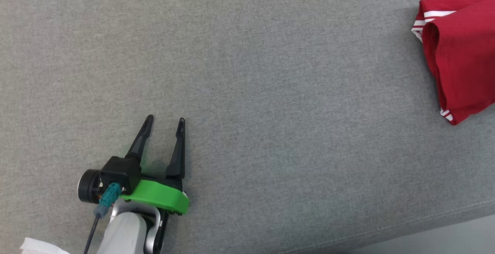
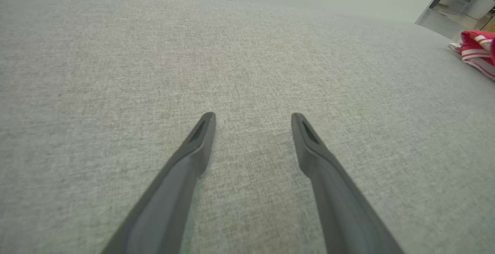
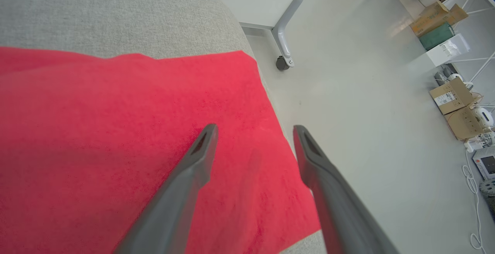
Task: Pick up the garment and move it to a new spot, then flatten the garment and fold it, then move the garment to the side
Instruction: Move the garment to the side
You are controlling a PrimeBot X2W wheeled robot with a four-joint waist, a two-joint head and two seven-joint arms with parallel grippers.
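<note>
The garment is red with white stripes along its hems, lying folded at the far right of the grey fabric surface. It also peeks in at the right edge of the left wrist view, garment. My left gripper rests open over bare fabric at the lower left, far from the garment; its fingers hold nothing. My right gripper stands open just above the red garment, near the cloth's edge by the surface's border, with nothing between the jaws.
A white object pokes in at the lower left corner. The surface's edge runs across the lower right, with pale floor beyond. A table leg on a caster, cardboard boxes and cables stand on the floor.
</note>
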